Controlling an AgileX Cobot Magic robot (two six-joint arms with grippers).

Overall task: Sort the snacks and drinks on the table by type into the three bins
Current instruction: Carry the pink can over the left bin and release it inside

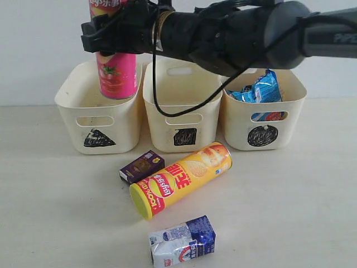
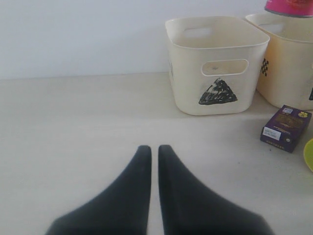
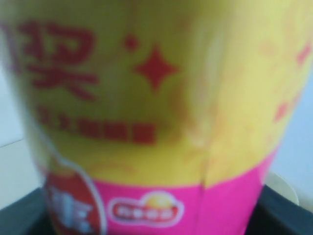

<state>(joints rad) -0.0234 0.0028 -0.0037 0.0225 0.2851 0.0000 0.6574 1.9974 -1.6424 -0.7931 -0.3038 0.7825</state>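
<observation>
Reaching across, the right gripper [image 1: 111, 38] clamps the pink Lay's tube [image 1: 117, 75] upright in front of the triangle bin [image 1: 75, 109], base still above its rim, while the left gripper [image 2: 153, 152] rests closed and empty, well aside.

left tool [image 2: 153, 151] fingers almost touching | triangle bin [image 2: 215, 73] upright on table [image 2: 73, 122] | purple box [image 2: 286, 128] near it
</observation>
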